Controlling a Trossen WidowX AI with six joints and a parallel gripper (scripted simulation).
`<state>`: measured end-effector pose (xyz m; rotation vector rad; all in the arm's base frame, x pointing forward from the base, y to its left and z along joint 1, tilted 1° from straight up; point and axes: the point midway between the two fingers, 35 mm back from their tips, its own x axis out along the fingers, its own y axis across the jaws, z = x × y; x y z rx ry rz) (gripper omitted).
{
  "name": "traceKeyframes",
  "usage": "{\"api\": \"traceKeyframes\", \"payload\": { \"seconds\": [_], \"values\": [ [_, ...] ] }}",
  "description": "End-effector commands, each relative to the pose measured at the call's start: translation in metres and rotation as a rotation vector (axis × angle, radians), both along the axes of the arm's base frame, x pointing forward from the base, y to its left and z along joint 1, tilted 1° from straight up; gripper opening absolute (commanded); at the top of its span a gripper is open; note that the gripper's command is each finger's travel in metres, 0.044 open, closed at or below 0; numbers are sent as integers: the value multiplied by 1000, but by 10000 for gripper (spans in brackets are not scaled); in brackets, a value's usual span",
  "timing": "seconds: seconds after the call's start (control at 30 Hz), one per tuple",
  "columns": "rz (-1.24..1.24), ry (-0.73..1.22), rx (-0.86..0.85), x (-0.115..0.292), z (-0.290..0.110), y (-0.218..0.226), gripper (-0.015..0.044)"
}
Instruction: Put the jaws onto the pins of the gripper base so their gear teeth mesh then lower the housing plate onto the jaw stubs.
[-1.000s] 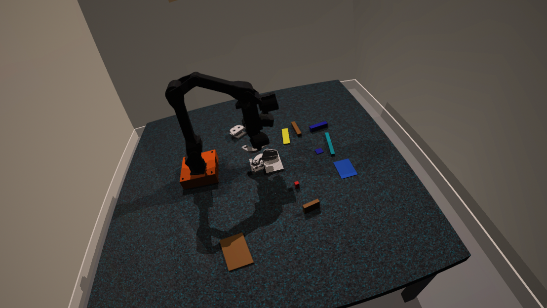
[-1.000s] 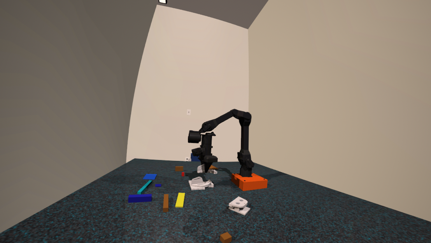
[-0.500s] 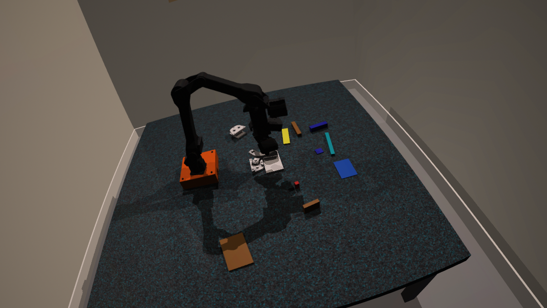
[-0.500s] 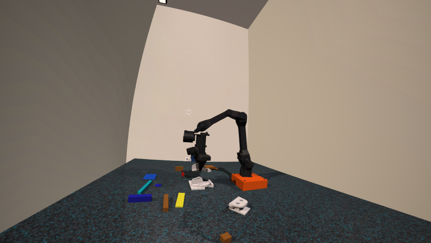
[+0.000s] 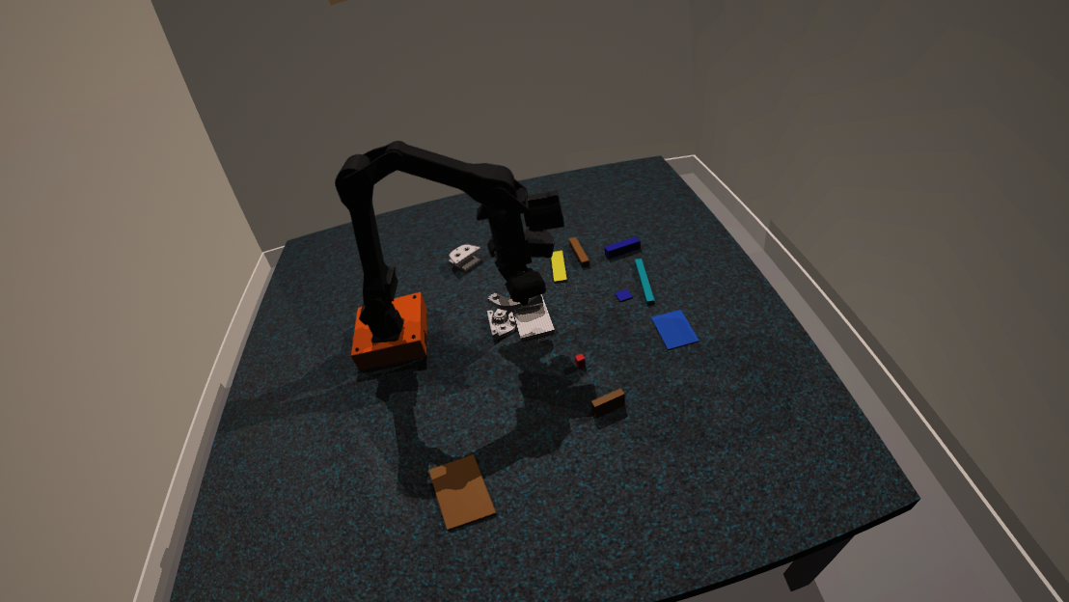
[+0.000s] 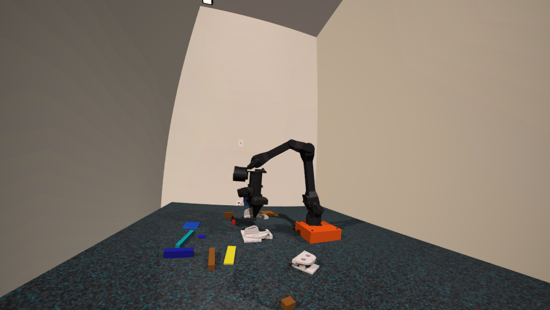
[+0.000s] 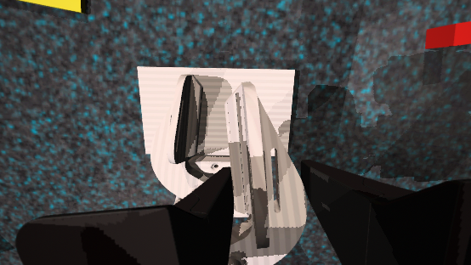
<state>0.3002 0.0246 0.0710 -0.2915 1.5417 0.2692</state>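
Observation:
My gripper (image 5: 523,299) (image 6: 254,215) (image 7: 266,171) is shut on a white jaw (image 5: 499,301) (image 6: 248,212) (image 7: 257,144), holding it between the fingers. In the wrist view the held jaw overlaps the gripper base; whether it touches is unclear. The white gripper base (image 5: 539,327) (image 6: 247,240) (image 7: 274,81) lies on the table below, with its square ribbed plate on the far side from the arm. The other jaw (image 6: 251,229) (image 7: 163,163) sits on the base, left of the held jaw in the wrist view. The pins are mostly hidden. The white housing plate (image 5: 465,251) (image 6: 304,258) lies apart, its two-holed face up.
A yellow block (image 5: 559,265) (image 6: 230,255) (image 7: 51,2) and a brown bar (image 5: 579,251) (image 6: 211,258) lie beyond the base. A red cube (image 5: 579,359) (image 6: 233,222) (image 7: 461,35) lies near it. A brown block (image 5: 608,401) and brown plate (image 5: 467,505) lie farther off.

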Motion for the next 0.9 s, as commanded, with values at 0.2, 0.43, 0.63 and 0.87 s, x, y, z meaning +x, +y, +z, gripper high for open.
{"api": "traceKeyframes", "payload": {
  "seconds": [0.2,0.43,0.63,0.87],
  "values": [
    [13,2,-1,0,0,0,134],
    [13,2,-1,0,0,-1,134],
    [13,2,-1,0,0,-1,134],
    [13,2,-1,1,-5,-1,134]
  ]
}}
